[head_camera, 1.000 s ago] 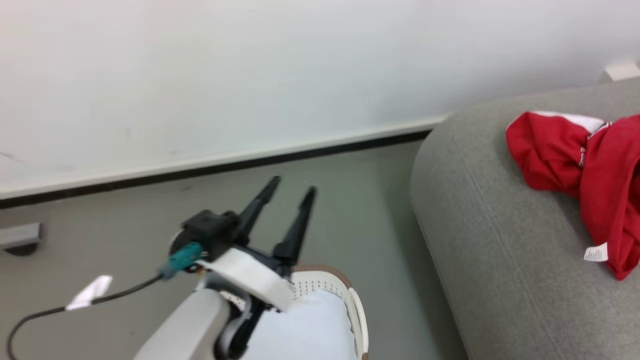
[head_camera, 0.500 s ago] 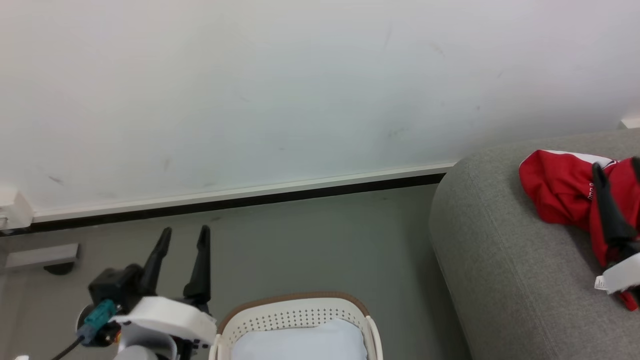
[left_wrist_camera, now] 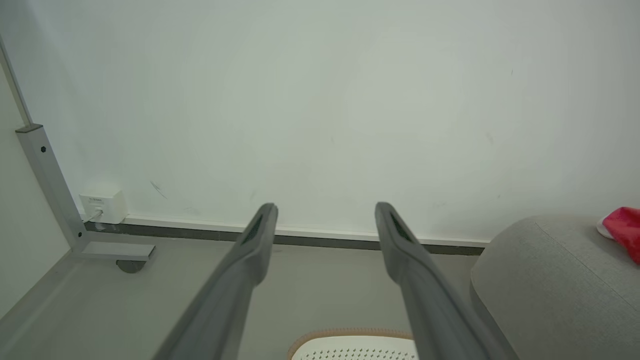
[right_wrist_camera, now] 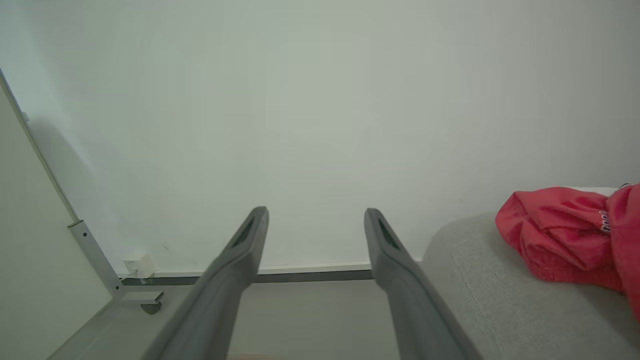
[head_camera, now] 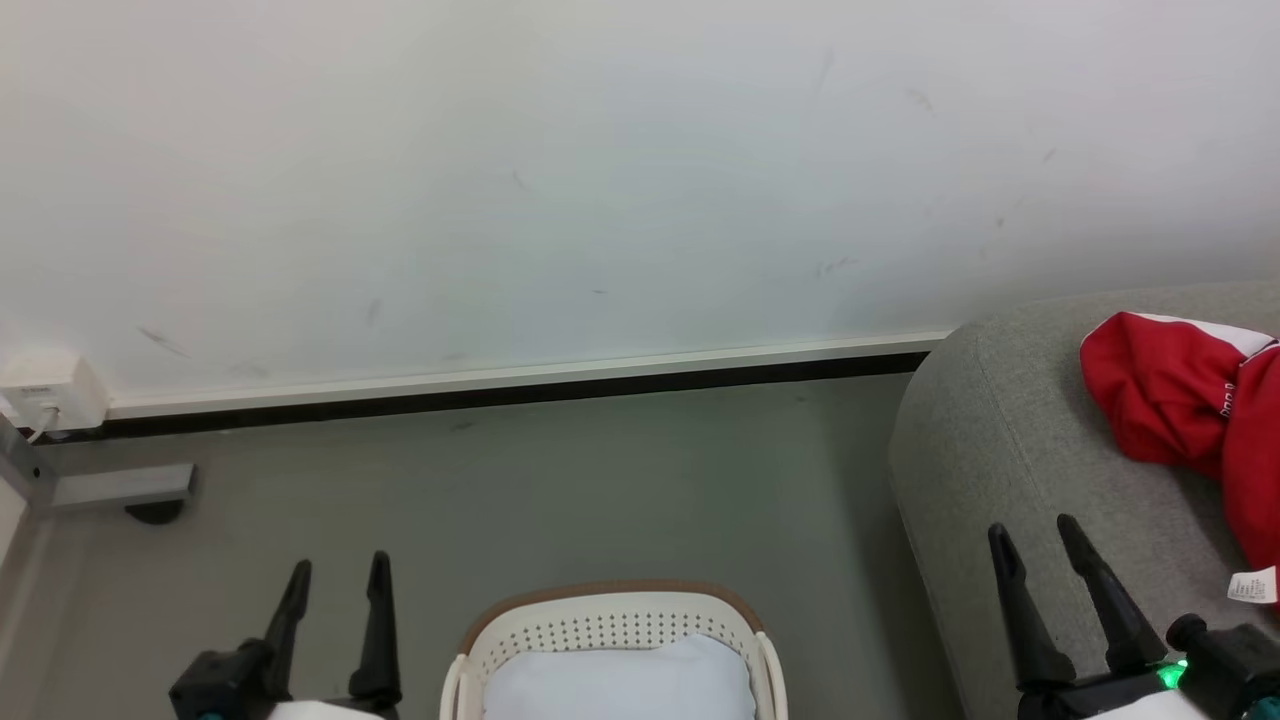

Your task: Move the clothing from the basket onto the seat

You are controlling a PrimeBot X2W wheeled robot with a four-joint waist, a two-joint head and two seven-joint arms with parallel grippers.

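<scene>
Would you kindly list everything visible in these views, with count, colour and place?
wall: one, white, across the back.
floor: one, grey, below the wall.
skirting: one strip, white over black, along the wall's foot.
seat: one, light grey, right side.
clothing: one heap, red with white trim, on the seat, far right.
label: one, white, at the heap's lower edge.
basket: one, cream-white with brown rim, bottom centre.
pad: one, pale bluish-white, inside the basket.
socket box: one, white, far left at the wall's foot.
frame leg: one, grey metal, left on the floor.
left gripper: one, dark, open, lower left.
right gripper: one, dark, open, lower right.
</scene>
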